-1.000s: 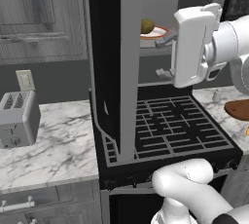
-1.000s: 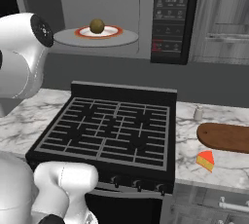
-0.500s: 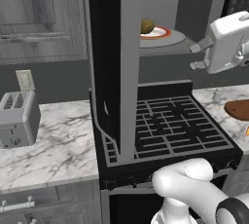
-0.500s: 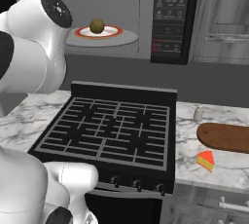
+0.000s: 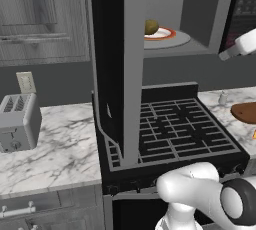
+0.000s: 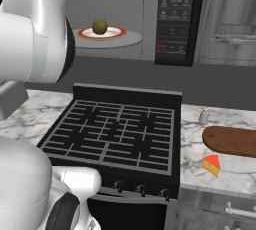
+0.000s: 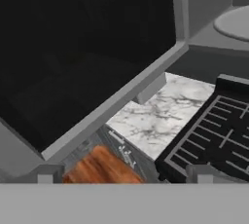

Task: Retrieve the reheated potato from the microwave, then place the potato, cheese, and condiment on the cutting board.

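The microwave [image 6: 175,19] hangs over the stove with its black door [image 5: 107,74] swung wide open. Inside it the potato [image 5: 151,26] [image 6: 100,26] rests on a white plate with an orange-red rim [image 6: 114,33]. On the right counter lie the reddish-brown cutting board [image 6: 232,141] [image 5: 245,111], the cheese [image 6: 211,164] in front of it, and the pale condiment [image 6: 203,116] [image 5: 223,97] behind it. My gripper [image 7: 124,174] is open with nothing between its fingertips. The white hand [image 5: 244,44] is at the right edge of the left base view, right of the potato.
A black stove [image 6: 115,129] [image 5: 185,129] lies below the microwave. A silver toaster [image 5: 17,121] stands on the left marble counter. The open door juts out over the stove's left side. My big white arm [image 6: 35,29] blocks the left of the right base view.
The hand has swung right, from in front of the microwave opening to the right edge of the left base view. The potato and plate are now unblocked. The jaws stayed open.
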### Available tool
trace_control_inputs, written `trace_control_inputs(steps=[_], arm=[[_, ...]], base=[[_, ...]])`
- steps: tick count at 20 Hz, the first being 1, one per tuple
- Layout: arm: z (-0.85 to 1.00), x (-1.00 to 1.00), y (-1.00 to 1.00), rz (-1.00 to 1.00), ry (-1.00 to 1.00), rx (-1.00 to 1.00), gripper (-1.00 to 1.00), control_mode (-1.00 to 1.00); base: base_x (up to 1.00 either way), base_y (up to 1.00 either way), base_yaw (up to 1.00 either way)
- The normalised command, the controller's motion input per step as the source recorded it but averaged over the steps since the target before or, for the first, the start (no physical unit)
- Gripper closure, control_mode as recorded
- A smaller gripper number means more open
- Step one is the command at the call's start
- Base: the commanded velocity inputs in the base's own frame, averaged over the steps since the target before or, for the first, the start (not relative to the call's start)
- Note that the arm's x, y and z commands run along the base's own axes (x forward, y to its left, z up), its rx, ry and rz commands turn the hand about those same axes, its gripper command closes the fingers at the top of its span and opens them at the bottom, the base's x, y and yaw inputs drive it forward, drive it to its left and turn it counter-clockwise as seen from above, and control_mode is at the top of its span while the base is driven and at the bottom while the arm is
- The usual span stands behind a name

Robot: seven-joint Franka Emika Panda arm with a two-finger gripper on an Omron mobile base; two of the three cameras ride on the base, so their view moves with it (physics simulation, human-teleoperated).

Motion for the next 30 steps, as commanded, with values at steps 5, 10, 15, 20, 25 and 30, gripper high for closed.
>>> trace_control_inputs(steps=[5, 10, 15, 20, 25, 30], arm=[[0.0, 0.41, -0.24, -0.24, -0.22, -0.22, -1.0, -1.0], [-0.01, 0.53, -0.07, -0.27, -0.22, -0.11, -1.0, -1.0], [-0.17, 0.53, 0.0, -0.23, -0.2, -0.01, -1.0, -1.0], [-0.21, 0.59, -0.01, -0.18, -0.11, 0.0, -1.0, -1.0], [-0.1, 0.67, -0.01, -0.11, -0.01, 0.02, -1.0, -1.0], [0.0, 0.7, 0.0, -0.08, 0.0, 0.03, -1.0, -1.0]], base=[[0.0, 0.0, 0.0], [0.0, 0.0, 0.0], [0.0, 0.0, 0.0], [0.0, 0.0, 0.0], [0.0, 0.0, 0.0], [0.0, 0.0, 0.0]])
